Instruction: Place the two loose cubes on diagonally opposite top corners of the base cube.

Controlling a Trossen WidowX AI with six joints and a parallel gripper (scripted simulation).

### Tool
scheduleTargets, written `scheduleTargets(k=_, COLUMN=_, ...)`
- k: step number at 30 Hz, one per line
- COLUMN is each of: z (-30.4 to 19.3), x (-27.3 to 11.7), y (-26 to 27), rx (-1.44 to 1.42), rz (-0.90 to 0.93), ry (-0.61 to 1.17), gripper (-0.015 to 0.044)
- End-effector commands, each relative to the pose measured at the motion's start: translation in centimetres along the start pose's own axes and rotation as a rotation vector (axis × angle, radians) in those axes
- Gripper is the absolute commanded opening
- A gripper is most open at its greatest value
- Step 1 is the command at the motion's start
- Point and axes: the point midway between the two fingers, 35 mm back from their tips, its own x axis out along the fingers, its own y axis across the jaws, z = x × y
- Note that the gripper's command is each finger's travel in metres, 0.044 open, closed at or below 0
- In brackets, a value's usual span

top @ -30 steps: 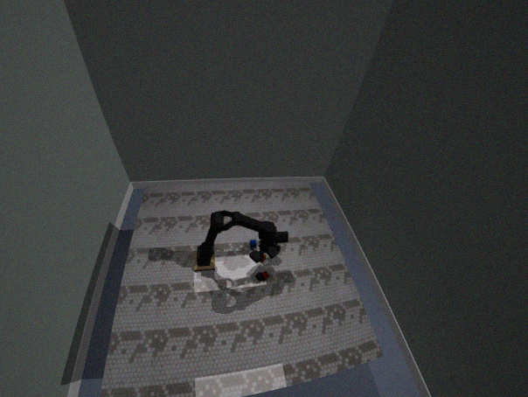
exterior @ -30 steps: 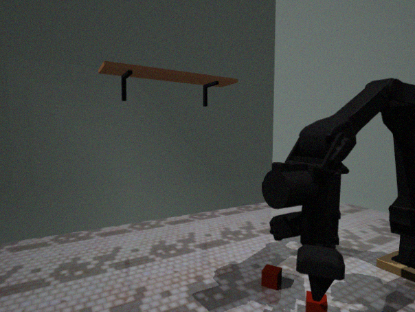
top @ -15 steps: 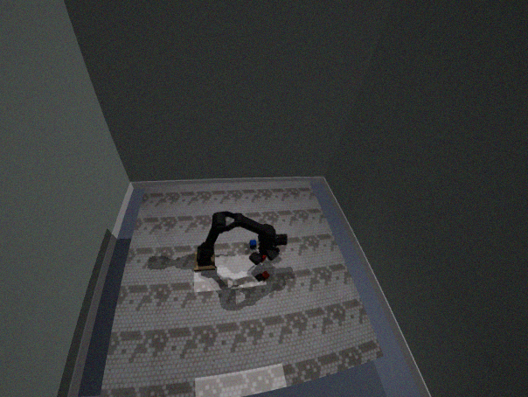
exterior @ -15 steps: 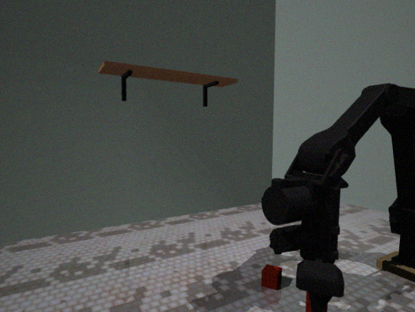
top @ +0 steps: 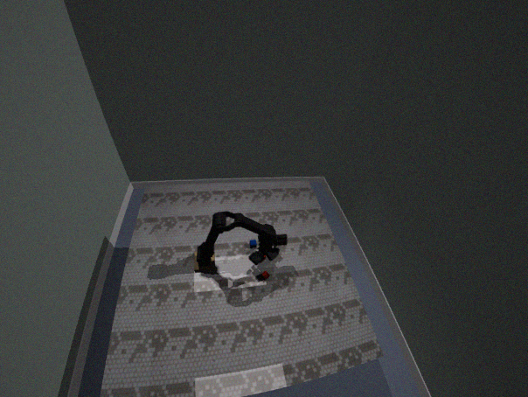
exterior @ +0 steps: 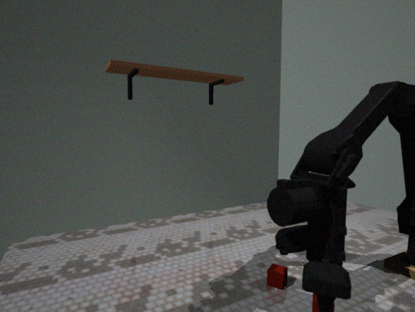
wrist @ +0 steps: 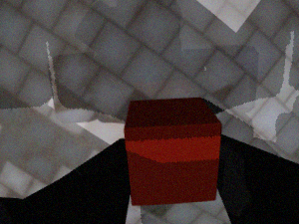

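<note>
My gripper (top: 265,257) (exterior: 323,304) (wrist: 169,146) points down and is shut on a red cube (exterior: 315,303) (wrist: 171,180). In the wrist view the cube sits between both dark fingers, its top and one side showing. In the exterior view a finger covers most of it, and the lower frame edge cuts it off. Whether it touches the floor cannot be told. A second red cube (top: 265,275) (exterior: 277,276) stands on the floor, apart from the gripper. A blue cube (top: 253,243), the only one of that colour, stands on the other side of the gripper; it is out of view in the other two views.
The arm's wooden base plate (top: 198,263) stands on the patterned floor (top: 245,341) (exterior: 137,282). A wooden shelf (exterior: 175,73) on black brackets hangs on the wall, well above the cubes. The arm's shadow falls across the floor around the cubes.
</note>
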Motion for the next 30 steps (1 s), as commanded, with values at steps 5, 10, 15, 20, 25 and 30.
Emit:
scheduleTargets(k=5, z=0.3, x=-2.5, y=0.4, rx=-0.005, rz=0.009, ry=-0.003, gripper=0.0105)
scheduleTargets(k=10, z=0.4, x=-4.1, y=0.5, rx=-0.005, rz=0.009, ry=-0.003, gripper=0.0105)
scheduleTargets(k=15, z=0.4, x=-5.7, y=0.4, rx=-0.005, rz=0.009, ry=-0.003, gripper=0.0105)
scheduleTargets(k=20, z=0.3, x=-7.2, y=0.4, rx=-0.005, rz=0.009, ry=-0.003, gripper=0.0105)
scheduleTargets(k=25, z=0.2, x=-8.8, y=0.2, rx=-0.005, rz=0.009, ry=-0.003, gripper=0.0105)
scheduleTargets(k=30, z=0.0, x=-10.4, y=0.0, rx=-0.005, rz=0.008, ry=-0.003, gripper=0.0105)
